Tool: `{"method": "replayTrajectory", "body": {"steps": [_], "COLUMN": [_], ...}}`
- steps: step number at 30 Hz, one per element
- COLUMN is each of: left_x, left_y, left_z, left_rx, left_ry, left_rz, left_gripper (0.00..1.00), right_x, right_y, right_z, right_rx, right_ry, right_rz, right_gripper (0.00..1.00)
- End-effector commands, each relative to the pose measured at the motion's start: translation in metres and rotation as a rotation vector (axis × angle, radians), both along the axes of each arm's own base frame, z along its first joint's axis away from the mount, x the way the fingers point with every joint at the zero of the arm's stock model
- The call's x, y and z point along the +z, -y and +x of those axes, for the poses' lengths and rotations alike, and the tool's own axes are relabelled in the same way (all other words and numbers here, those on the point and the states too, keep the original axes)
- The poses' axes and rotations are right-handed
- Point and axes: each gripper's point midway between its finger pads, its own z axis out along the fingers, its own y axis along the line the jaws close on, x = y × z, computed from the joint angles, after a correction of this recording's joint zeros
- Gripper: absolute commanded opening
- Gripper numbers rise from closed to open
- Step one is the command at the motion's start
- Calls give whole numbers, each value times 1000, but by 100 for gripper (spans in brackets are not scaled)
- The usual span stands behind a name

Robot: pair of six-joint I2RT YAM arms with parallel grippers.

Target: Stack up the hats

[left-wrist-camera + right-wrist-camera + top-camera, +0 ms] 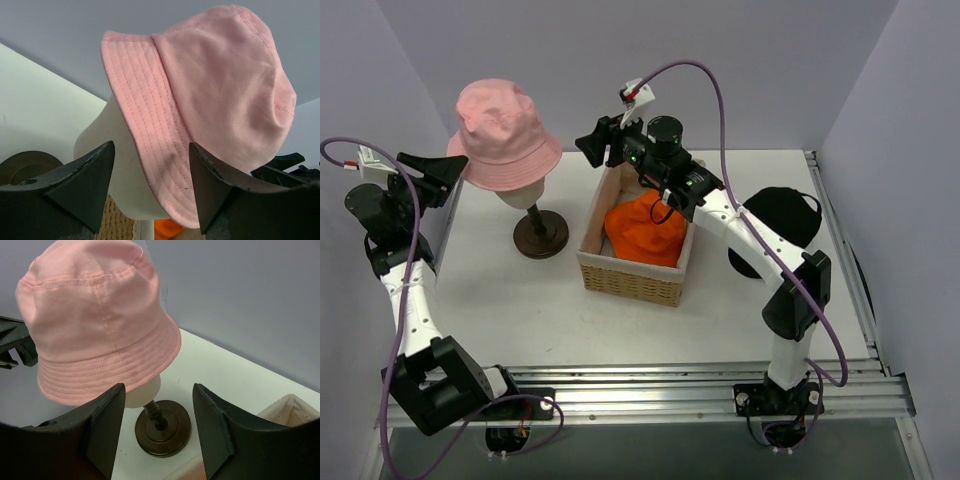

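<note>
- While basket holds orange hat, pink hat sits on mannequin head, left of it.
- Left tool, right tool: both spread, empty, flanking the pink brim.
- Judgement: pinch opposite brim edges, lift straight up; stand may tip.

Cream mannequin head, framed between and beyond the left fingers, on a dark round-footed stand beyond the right fingers; lined woven basket right of these, on the white tabletop.
</note>
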Motion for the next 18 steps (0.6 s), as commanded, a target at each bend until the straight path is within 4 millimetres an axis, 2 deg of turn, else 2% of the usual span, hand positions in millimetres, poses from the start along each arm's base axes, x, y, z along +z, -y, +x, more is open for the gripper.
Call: {"method": "replayTrajectory", "body": {"steps": [1,4,5,7,8,10,11,13,14,18], "left_x": [13,9,14,9,8,2,2,1,-2,-9], "left_y": [-12,-13,-12,-12,-13,-13,-13,-13,-13,-14], "left_z": [4,8,8,11,11,12,12,11,11,11], "left_rx": [34,21,14,4,2,4,4,5,9,16], "left_ry": [22,25,54,49,51,41,46,49,44,32], "left_rz": [11,-9,-3,-23,-25,-31,-29,-32,-35,-42], "left_gripper": [68,65,61,55,47,36,27,18,11,2], "right_x": [41,40,39,41,42,40,39,39,38,36], "right_y": [12,15,17,20,21,21,22,23,23,24], "right_z": [-9,-10,-9,-8,-8,-8,-8,-8,-8,-8], "right_rx": [-17,-20,-23,-28,-30,-30,-31,-34,-34,-37], "right_ry": [94,96,94,97,100,97,95,96,95,91], "right_rz": [56,52,50,52,54,50,50,49,48,47], "right_gripper": [52,52,52,52,52,52,52,52,52,52]}}
